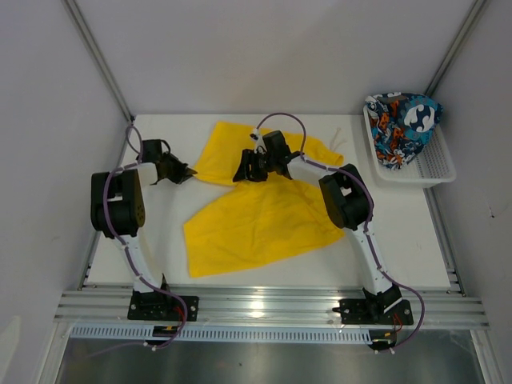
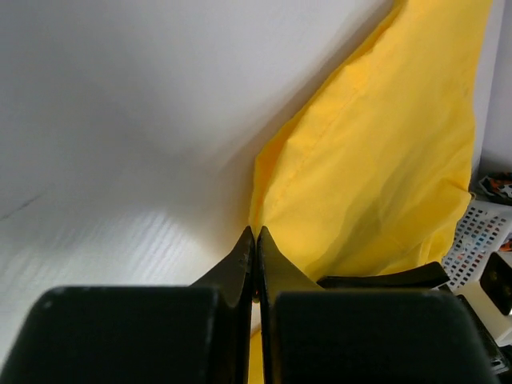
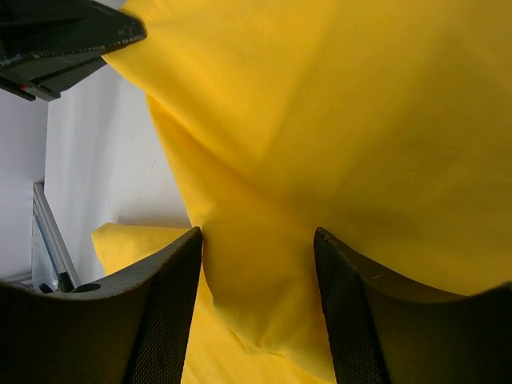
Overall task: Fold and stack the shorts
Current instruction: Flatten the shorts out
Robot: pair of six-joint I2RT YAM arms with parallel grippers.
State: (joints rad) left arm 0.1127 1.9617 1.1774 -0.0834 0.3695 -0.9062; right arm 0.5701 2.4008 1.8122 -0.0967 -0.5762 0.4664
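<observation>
Top external view, taking the yellow shorts (image 1: 256,224) as the landmark: they lie spread across the middle of the white table (image 1: 400,240). One broad part reaches toward the near edge and another part lies toward the back wall.

At their left corner, the left gripper (image 1: 189,173) touches the edge of the cloth. In the left wrist view its two black fingers are pressed flat together, and a sliver of yellow shows in the seam between them. It is shut but empty at that corner of the yellow shorts. The right wrist view shows the same corner lying by that gripper's tip.

Over the middle of the yellow shorts, where the two parts meet, the right gripper (image 1: 242,174) comes down onto the cloth. In the right wrist view its jaws stand apart with a raised fold of yellow cloth between them. The cloth brushes the inner faces, but the jaws are not clamped on it.

To the right of the yellow shorts and well apart from them, a white mesh basket (image 1: 436,172) sits at the table's back corner. The printed shorts (image 1: 400,128) are heaped inside it, bunched and unfolded.
</observation>
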